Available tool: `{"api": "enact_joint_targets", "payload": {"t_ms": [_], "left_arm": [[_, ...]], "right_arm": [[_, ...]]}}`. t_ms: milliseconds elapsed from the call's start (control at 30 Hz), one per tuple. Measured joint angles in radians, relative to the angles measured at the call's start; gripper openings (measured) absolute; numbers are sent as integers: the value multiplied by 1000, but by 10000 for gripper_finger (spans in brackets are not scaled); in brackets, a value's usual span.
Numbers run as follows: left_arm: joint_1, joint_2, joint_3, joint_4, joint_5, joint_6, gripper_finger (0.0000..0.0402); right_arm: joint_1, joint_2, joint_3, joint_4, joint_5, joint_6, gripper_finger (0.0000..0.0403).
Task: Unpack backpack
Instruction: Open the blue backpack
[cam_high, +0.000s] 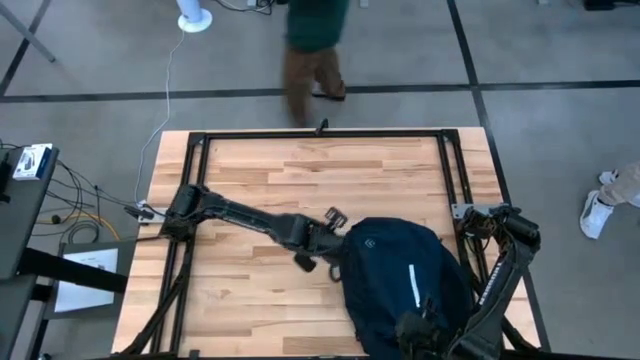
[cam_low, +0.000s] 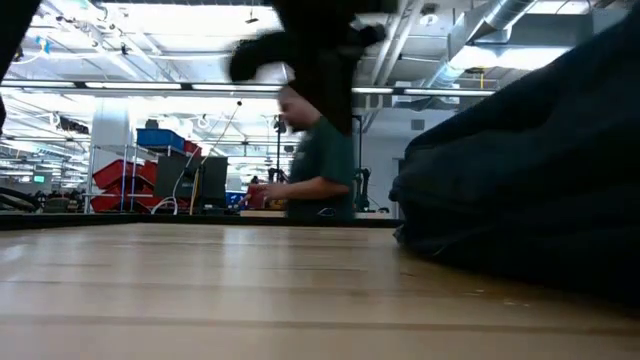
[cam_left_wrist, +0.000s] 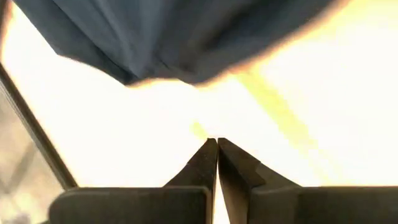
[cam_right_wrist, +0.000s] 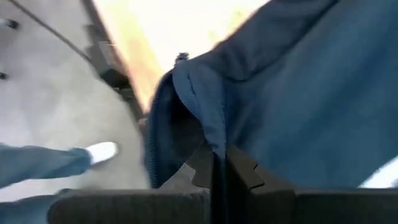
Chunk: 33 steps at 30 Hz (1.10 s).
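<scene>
Two dark arms work over the wooden counter, where the backpack lies at the lower right of the high view, its white stripe showing on top. Nearest the bottom edge of that view, the right gripper sits at the backpack's near end, its jaws clamped on a fold of navy fabric beside an open zipper edge. Further up, the left gripper reaches in from the middle left and ends just beside the backpack's left side; its jaws are pressed together with nothing between them, the navy fabric hanging apart from them. Beyond the counter's far edge, at the top centre, a person in a green top stands on the grey floor.
</scene>
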<state>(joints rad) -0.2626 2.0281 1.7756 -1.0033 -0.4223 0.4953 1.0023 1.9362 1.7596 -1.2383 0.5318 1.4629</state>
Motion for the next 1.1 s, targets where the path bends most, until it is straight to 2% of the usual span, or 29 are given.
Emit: {"api": "enact_joint_targets", "payload": {"t_ms": [133,267,367,500,667,767,833,933,1100], "left_arm": [[-80,-53,0,-115,-42,-162,0],[-132,-94,0,-105,-57,-222,0],[-142,-109,0,-94,-58,-259,0],[-140,-112,0,-99,-57,-295,0],[-125,-112,-4,-11,-111,-194,3],[-97,-112,-21,82,-116,-80,23],[-73,-112,-45,168,-102,-8,42],[-18,-113,-106,308,4,77,78],[40,-111,-170,430,118,182,143]], "right_arm": [[-46,0,0,-14,-71,-71,1],[-86,0,3,42,-117,-121,14],[-104,0,37,48,-169,-160,42],[-123,0,112,-4,-302,-132,90],[-99,-1,234,-14,-408,-49,146],[-64,-1,311,-10,-390,20,164],[-37,-3,337,-7,-316,61,167],[0,-2,347,-10,-177,90,166],[43,-1,347,-11,-58,186,157]]}}
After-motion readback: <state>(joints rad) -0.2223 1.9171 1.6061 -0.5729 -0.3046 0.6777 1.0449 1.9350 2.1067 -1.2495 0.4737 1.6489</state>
